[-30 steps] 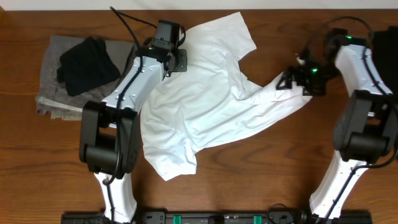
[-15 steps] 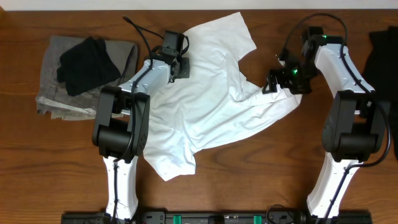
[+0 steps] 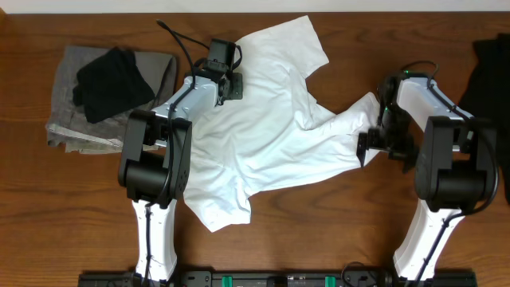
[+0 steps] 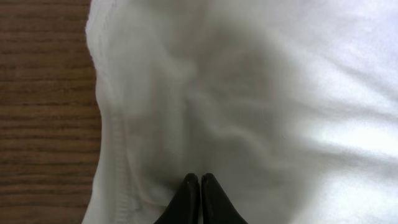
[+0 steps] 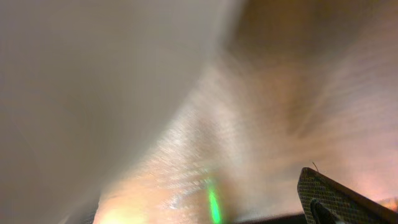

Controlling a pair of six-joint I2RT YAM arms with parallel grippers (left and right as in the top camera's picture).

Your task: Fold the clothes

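The white T-shirt (image 3: 271, 135) lies crumpled across the middle of the wooden table, no print showing. My left gripper (image 3: 226, 78) sits on its upper left edge. In the left wrist view its black fingers (image 4: 200, 182) are closed together on the white fabric (image 4: 261, 93), with wrinkles running toward the tips. My right gripper (image 3: 373, 148) is low beside the shirt's right end, just below the sleeve tip (image 3: 371, 102). The right wrist view is blurred: white cloth (image 5: 81, 81) at upper left, one finger (image 5: 336, 199) far at lower right, nothing between the jaws.
A folded grey cloth (image 3: 68, 112) with a black garment (image 3: 111, 80) on top lies at the far left. Another dark garment (image 3: 488, 72) lies at the right edge. A black rail (image 3: 279, 279) runs along the table's front.
My right gripper has moved away from the sleeve end and dropped toward the front, beside the shirt's lower right edge. The sleeve has settled on the table. The left gripper has come down onto the shirt.
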